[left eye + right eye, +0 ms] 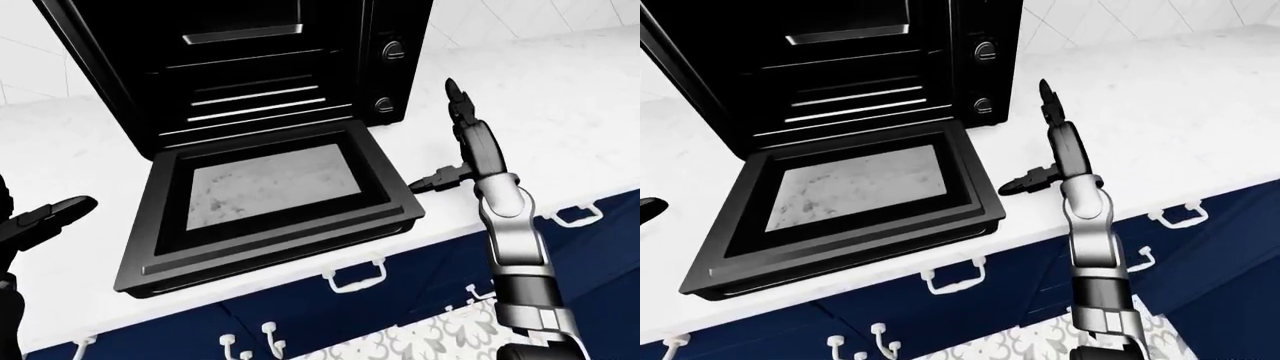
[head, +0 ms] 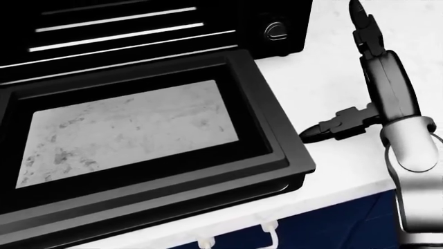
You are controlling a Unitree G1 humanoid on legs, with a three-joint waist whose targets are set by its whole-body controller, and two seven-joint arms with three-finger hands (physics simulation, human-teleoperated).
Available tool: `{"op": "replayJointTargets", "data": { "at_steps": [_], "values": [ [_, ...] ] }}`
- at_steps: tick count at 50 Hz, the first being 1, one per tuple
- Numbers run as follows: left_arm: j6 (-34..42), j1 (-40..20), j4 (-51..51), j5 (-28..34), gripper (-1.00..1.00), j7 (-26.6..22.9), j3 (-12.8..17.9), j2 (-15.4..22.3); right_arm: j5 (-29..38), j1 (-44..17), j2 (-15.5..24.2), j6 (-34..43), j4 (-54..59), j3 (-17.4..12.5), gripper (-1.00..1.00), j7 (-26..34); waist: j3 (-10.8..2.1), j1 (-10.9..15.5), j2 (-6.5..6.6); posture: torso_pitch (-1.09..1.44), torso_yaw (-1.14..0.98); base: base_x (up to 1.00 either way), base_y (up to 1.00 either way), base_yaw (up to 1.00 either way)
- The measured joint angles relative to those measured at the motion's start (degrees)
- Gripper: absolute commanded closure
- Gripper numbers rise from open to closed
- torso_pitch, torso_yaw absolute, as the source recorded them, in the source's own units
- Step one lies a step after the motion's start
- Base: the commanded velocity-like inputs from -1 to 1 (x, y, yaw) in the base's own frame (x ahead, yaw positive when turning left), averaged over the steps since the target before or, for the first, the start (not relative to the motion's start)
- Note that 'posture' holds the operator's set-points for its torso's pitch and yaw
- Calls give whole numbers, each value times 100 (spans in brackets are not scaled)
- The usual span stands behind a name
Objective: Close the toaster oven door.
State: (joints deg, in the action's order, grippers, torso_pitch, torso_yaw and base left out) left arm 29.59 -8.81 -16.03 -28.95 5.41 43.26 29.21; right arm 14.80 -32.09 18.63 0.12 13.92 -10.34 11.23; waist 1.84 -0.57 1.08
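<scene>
A black toaster oven (image 1: 250,60) stands on a white counter (image 1: 560,97). Its door (image 1: 270,202) hangs open, lying flat toward the bottom of the left-eye view, with a glass pane (image 1: 270,184) in it. My right hand (image 1: 452,146) is open, fingers pointing up and thumb (image 2: 332,127) reaching left, just right of the door's right edge and apart from it. My left hand (image 1: 45,217) is open at the left edge, left of the door and clear of it.
Two knobs (image 1: 390,51) sit on the oven's right panel. Racks (image 1: 255,101) show inside. Navy cabinet drawers with white handles (image 1: 355,274) run below the counter edge. A patterned floor (image 1: 440,334) shows at the bottom.
</scene>
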Motion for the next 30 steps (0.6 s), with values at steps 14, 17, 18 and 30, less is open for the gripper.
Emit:
{"op": "replayJointTargets", "data": {
  "at_steps": [14, 17, 18, 30],
  "values": [
    [40, 0, -47, -58, -100, 22, 31, 23, 54, -33, -285, 103, -188, 204, -100, 163, -8, -31, 29, 0, 0, 0, 0, 0],
    [32, 12, -50, -57, -100, 24, 41, 15, 111, -54, -362, 61, -139, 208, -100, 106, -19, -40, 31, 0, 0, 0, 0, 0],
    [30, 17, -49, -55, -100, 22, 42, 13, 119, -56, -394, 57, -133, 216, -100, 88, -22, -44, 33, 0, 0, 0, 0, 0],
    [26, 30, -37, -61, -100, -12, 56, 15, -479, -121, -775, 916, -669, 419, -100, 251, 33, -12, 71, 0, 0, 0, 0, 0]
  ]
}}
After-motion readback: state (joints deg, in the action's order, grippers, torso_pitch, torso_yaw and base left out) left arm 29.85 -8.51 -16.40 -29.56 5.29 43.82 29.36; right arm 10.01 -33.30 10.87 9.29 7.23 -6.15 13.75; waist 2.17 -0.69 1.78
